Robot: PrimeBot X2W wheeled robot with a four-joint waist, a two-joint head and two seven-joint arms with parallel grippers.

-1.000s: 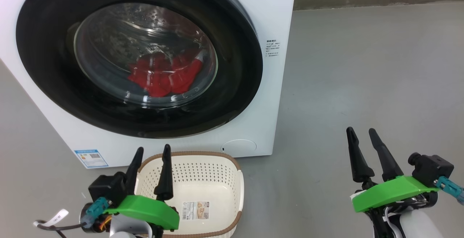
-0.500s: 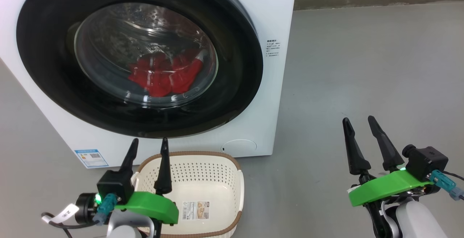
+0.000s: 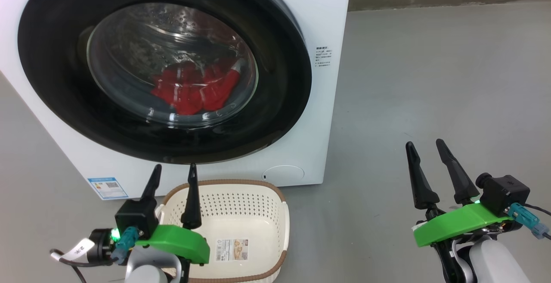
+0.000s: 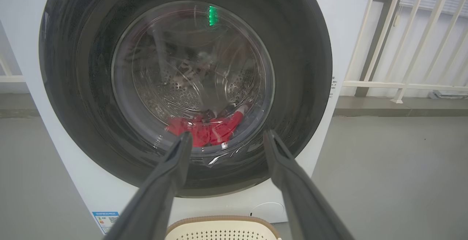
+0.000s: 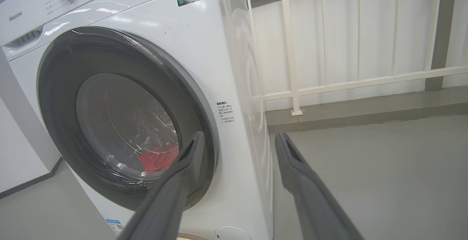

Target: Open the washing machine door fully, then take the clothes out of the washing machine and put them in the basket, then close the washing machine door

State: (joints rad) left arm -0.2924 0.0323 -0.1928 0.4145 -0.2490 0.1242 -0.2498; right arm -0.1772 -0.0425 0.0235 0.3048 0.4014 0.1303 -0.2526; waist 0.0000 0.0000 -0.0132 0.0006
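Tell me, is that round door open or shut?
Shut: the washing machine door lies flush on the washing machine, clothes behind its glass.

Access to the clothes (image 3: 193, 89) is barred by the shut washing machine door (image 3: 284, 85), behind whose glass they are sealed. The floor (image 3: 430, 80) just below the door is occupied by the basket (image 3: 277, 197), close before the left tool (image 3: 174, 166). Bare floor is offered beside the washing machine (image 3: 331, 16), ahead of the right tool (image 3: 424, 143).

I see the washing machine door (image 3: 275, 115) with its glossy black rim and clear glass, red cloth clothes (image 3: 193, 89), a perforated cream plastic basket (image 3: 232, 205), and a matt grey floor (image 3: 430, 80).
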